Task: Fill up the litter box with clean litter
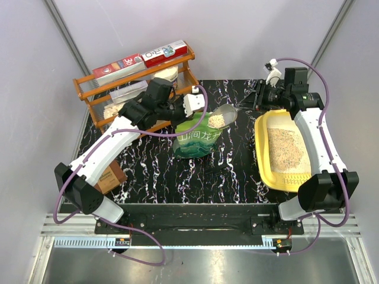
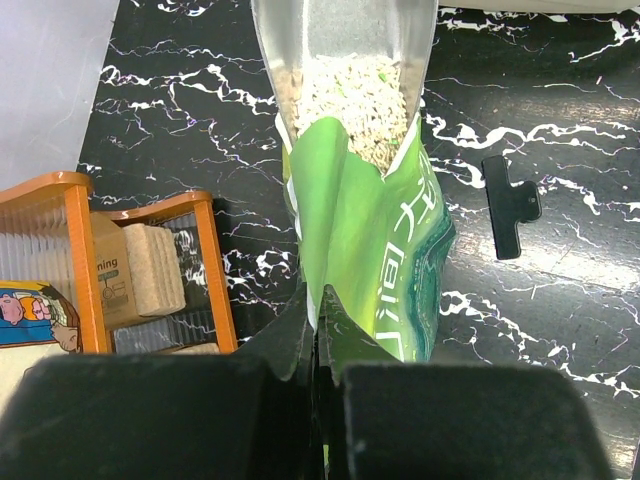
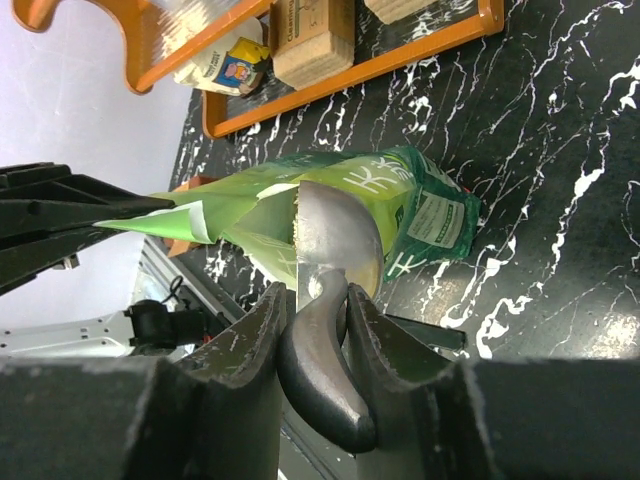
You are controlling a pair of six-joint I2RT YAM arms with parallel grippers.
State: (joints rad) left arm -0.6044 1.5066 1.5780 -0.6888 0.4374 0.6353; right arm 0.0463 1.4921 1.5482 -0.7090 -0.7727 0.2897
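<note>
Two arms are in use over the black marbled tabletop [image 1: 237, 177]. The left gripper [image 1: 192, 105] is pressed together on the upper edge of the green plastic pouch with white characters [image 1: 195, 141]. The pouch stands near the tabletop centre with its mouth open. The right gripper [image 1: 259, 97] is pinched on the handle of the grey shiny scoop [image 1: 222, 116]. The scoop bowl is loaded with pale beige granular litter [image 1: 216, 120] and is positioned at the pouch mouth. The large shallow yellow plastic litter box [image 1: 262, 148] is located along the right edge of the tabletop, and a layer of litter is spread across its floor. An orange wire rack [image 1: 95, 90] is placed at the far left corner. A black clip [image 2: 510, 205] lies on the tabletop near the pouch.
</note>
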